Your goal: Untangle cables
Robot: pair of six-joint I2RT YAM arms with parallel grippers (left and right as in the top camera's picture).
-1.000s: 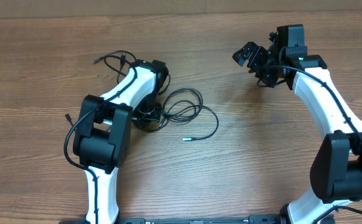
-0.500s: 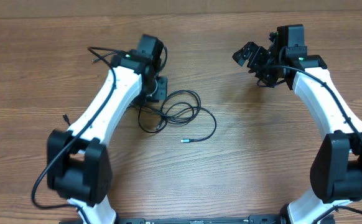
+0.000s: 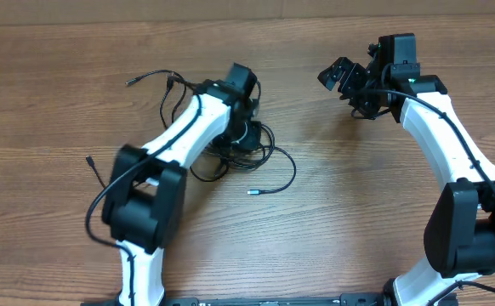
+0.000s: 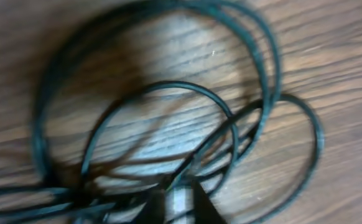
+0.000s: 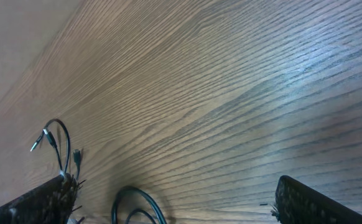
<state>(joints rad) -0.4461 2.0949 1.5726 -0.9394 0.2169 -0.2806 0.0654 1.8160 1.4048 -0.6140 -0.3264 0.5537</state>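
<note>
Lying under left hand (image 3: 246, 136): cables (image 4: 269, 68); opening unclear. Right hand (image 3: 347, 85) wide, well apart.

cables (image 3: 269, 153) on table (image 3: 358, 221) (left half), left gripper (image 3: 247, 138) above

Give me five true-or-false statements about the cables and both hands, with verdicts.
1. The right hand is open and holds nothing. True.
2. The left hand is at the bunch of cables. True.
3. The silver-tipped plug sits between the right hand's fingers. False: it lies on the table, apart from both hands.
4. The cables lie in straight, separate lines. False: they lie in overlapping loops.
5. The right hand is above the cable loops. False: it is off to the side, over bare wood.
</note>
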